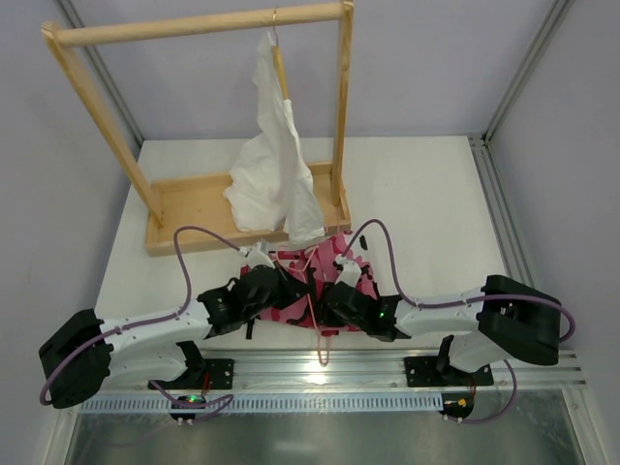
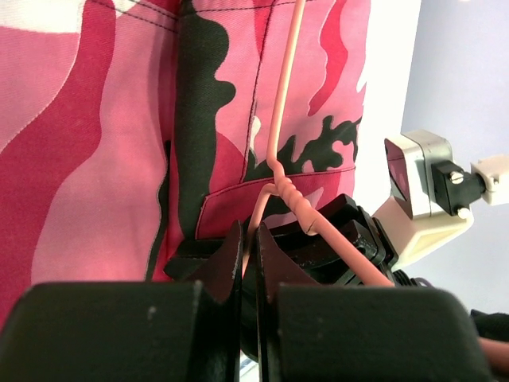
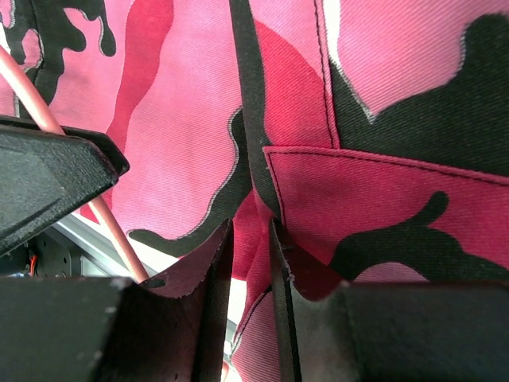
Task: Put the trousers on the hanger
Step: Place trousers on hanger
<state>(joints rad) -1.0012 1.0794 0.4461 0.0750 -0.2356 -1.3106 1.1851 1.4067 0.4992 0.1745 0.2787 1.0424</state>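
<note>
The pink, white and black camouflage trousers (image 1: 308, 283) lie bunched on the table between my two grippers. The thin pink wire hanger (image 1: 316, 312) lies over them, its hook pointing to the near edge. My left gripper (image 1: 283, 287) is shut on the hanger's wire just below the twisted neck, as the left wrist view shows (image 2: 250, 235); the hanger (image 2: 278, 119) runs up across the trousers (image 2: 103, 135). My right gripper (image 1: 339, 291) is shut on a fold of the trousers (image 3: 374, 199), pinched between its jaws (image 3: 250, 232). The hanger wire (image 3: 32, 103) passes at its left.
A wooden rack (image 1: 194, 29) stands at the back on a wooden base (image 1: 189, 208), with a white garment (image 1: 276, 165) hanging from a tan hanger. A metal rail (image 1: 320, 373) runs along the near edge. The right wrist's camera block (image 2: 421, 191) is close beside the left gripper.
</note>
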